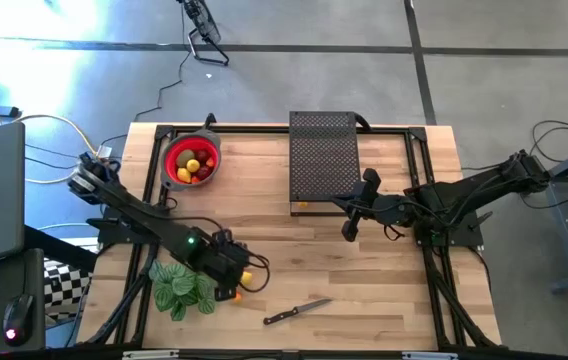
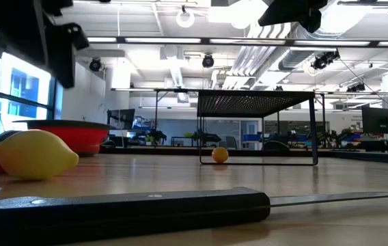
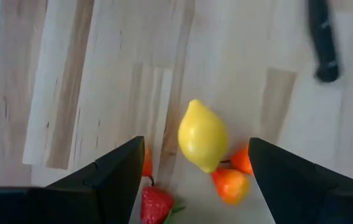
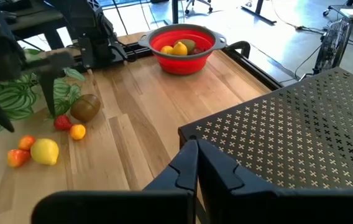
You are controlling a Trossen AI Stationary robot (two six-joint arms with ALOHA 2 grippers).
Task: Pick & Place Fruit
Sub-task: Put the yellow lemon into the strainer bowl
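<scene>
A yellow lemon lies on the wooden table near its front left. Small orange pieces, a strawberry and a brown kiwi lie around it. My left gripper hangs open above this pile, one finger on each side of the lemon, touching nothing; the high view shows my left gripper beside the plant. A red bowl at the far left holds more fruit. My right gripper is shut and holds nothing, hovering by the black rack.
A green striped plant lies close to the left of the fruit pile. A black-handled knife lies near the front edge. One small orange fruit sits under the perforated black rack. Bare wood stretches between the pile and the bowl.
</scene>
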